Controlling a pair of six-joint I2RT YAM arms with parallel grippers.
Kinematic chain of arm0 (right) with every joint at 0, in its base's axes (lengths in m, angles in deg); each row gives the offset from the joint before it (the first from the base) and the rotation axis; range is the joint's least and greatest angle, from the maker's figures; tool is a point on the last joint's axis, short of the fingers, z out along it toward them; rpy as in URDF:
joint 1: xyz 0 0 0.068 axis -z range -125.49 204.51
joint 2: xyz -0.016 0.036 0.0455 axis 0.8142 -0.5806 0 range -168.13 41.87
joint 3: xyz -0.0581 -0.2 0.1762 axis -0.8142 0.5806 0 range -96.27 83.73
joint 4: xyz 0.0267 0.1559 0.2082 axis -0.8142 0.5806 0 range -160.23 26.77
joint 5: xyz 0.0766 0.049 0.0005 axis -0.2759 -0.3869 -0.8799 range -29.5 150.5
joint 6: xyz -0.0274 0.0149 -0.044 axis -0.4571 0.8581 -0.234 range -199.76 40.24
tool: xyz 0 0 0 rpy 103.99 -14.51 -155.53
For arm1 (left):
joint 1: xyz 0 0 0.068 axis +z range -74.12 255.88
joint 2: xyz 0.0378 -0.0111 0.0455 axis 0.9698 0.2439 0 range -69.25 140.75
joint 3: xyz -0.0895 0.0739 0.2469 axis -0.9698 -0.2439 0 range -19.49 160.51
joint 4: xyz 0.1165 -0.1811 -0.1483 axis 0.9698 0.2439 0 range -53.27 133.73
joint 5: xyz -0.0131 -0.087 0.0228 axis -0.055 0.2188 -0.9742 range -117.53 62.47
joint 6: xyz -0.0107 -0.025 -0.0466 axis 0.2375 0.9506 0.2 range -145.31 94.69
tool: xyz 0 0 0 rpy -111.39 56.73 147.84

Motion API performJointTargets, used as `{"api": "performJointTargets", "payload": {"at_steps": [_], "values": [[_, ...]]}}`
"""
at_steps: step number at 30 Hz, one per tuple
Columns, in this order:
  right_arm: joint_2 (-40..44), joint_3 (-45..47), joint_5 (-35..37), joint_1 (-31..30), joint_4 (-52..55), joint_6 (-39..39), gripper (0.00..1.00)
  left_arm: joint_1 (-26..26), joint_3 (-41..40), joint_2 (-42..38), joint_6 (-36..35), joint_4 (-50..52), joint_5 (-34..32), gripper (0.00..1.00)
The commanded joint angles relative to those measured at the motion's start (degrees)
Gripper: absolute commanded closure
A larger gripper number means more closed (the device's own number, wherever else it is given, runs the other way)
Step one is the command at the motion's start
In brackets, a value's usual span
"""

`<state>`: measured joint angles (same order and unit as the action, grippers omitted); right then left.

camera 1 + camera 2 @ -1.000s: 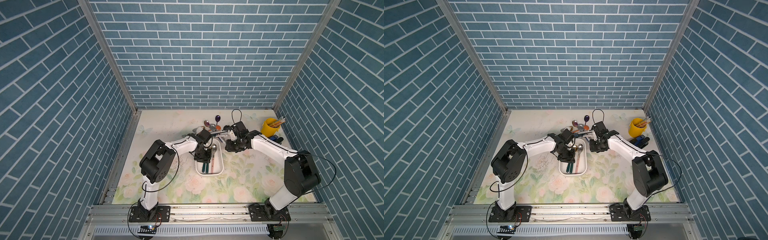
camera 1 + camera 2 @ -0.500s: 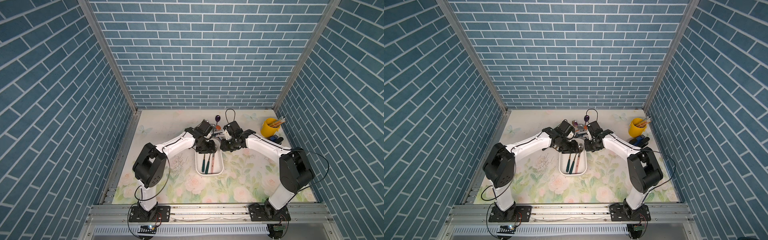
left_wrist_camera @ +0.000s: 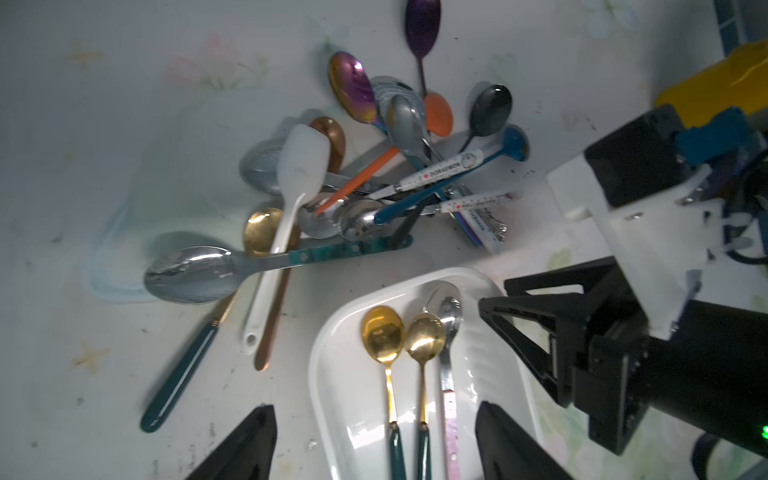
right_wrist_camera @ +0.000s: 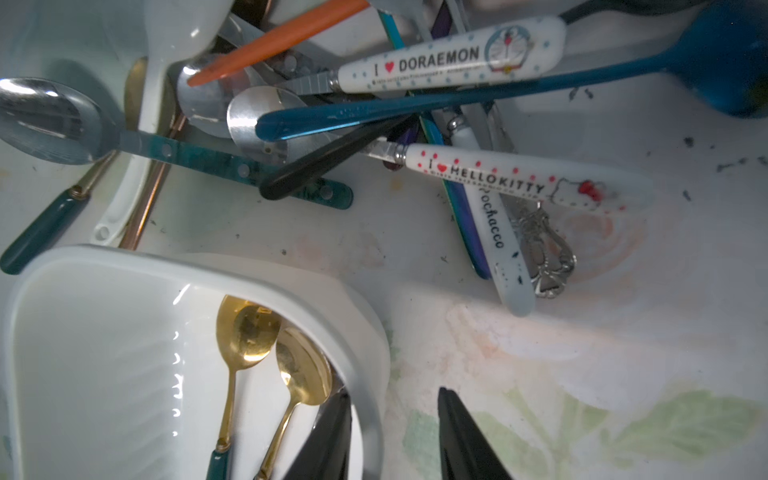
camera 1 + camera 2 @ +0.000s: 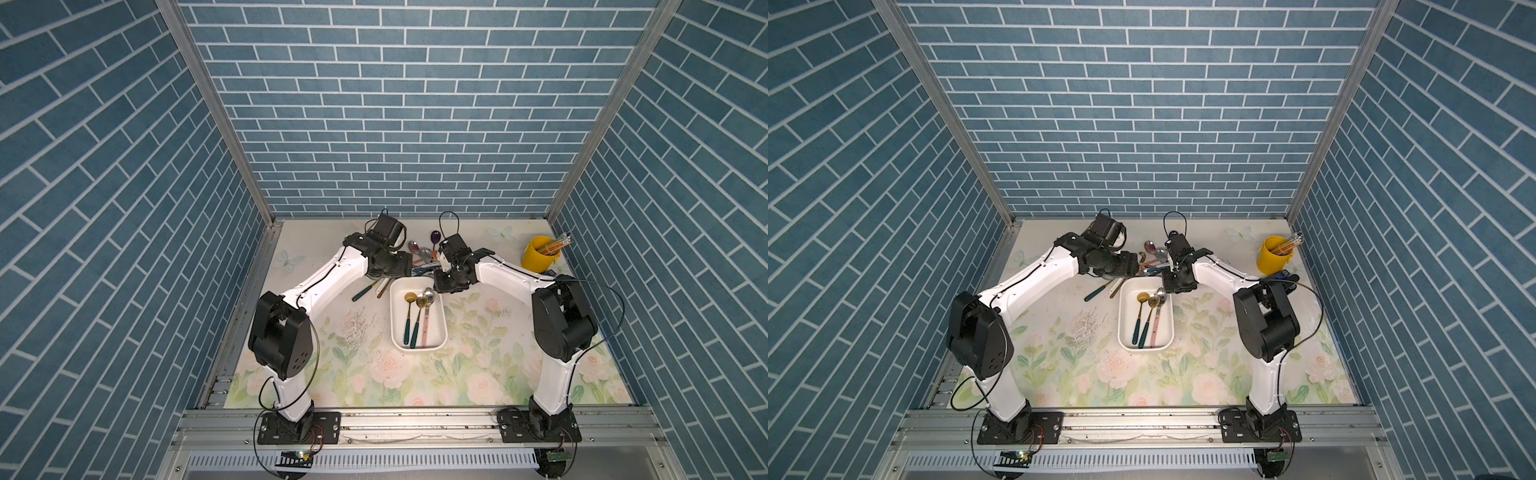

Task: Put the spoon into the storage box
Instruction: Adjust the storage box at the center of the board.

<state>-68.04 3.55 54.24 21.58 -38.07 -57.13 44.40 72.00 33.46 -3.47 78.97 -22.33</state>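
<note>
Left gripper (image 3: 374, 409) wide open, empty, hovering at far corner of storage box (image 5: 437, 328), beside spoon pile (image 3: 374, 187). Right gripper (image 4: 392, 392) part-open, straddling box rim; pinching wall or not, cannot tell. 3 spoons lie in box; other spoons tangled on table at box's far end. Risk: jaws catch 2 crossed handles, or right arm's move tips box. Right wrist view shows rim between fingers; top views hide it.
</note>
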Motion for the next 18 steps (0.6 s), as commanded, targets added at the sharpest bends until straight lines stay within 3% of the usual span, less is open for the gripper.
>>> {"api": "performJointTargets", "payload": {"at_steps": [1, 7, 18], "values": [[-1.24, -1.38, -0.50, -0.69, 1.09, -1.80, 0.64, 1.62, -0.76, -0.64, -4.93, 2.45, -5.46, 0.14], [-2.59, -2.22, 0.11, -1.85, 2.54, -3.55, 0.72, 4.63, -4.89, -1.34, -6.10, 0.04, -5.72, 0.05], [0.25, 2.22, 1.60, -3.32, 5.25, -4.22, 0.89, 7.42, -11.23, -1.55, -10.31, -2.90, -8.55, 0.08]]}}
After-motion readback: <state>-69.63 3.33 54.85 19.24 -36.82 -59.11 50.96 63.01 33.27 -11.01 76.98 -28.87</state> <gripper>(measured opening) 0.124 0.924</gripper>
